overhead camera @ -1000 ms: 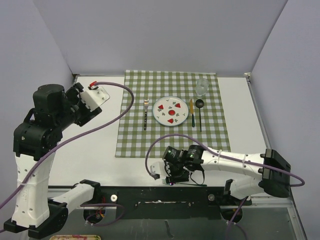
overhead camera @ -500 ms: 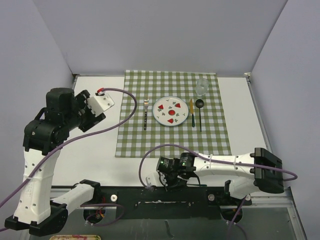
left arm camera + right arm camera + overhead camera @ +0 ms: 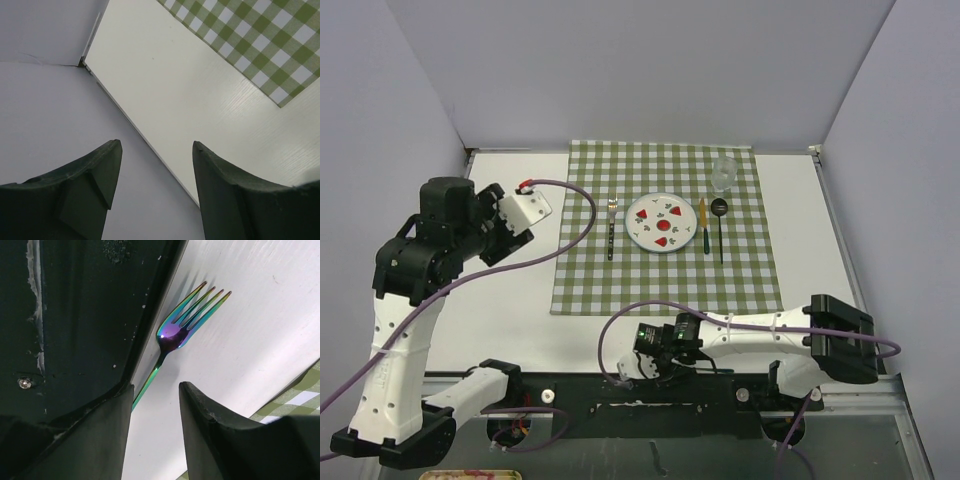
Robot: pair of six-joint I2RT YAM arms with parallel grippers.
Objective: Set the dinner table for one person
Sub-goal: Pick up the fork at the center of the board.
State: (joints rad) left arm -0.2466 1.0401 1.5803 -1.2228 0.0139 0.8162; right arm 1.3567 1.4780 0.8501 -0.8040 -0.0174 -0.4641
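- On the dinner table [image 3: 800, 230], a green-and-white checked cloth [image 3: 590, 280] covers the middle and the 12 o'clock part of the white top, with one place laid on it.
- At the cloth's centre sits a white plate [image 3: 662, 222] with red and green motifs. A dark-handled fork [image 3: 611, 230] lies at its 9 o'clock, a yellow-bladed knife [image 3: 702, 226] lies just beside it at 3 o'clock, and a dark spoon [image 3: 720, 228] lies beyond the knife.
- A clear glass [image 3: 724, 173] stands at the plate's 1 o'clock, on the far side of the spoon.
- At the table's 9 o'clock side the left arm is raised. The left gripper [image 3: 156, 146] hangs above the bare top near the cloth's corner, its fingers spread with nothing between them.
- At the 6 o'clock edge the right arm lies low across the table. The right gripper [image 3: 155, 388] is poised over a rainbow-tinted fork [image 3: 172, 335], its jaws apart and pinching nothing.
- That fork lies flat on the white top against the black base plate [image 3: 75, 315]. In the wrist view its tines point to 1 o'clock, and its handle runs down beside one finger until it is hidden.
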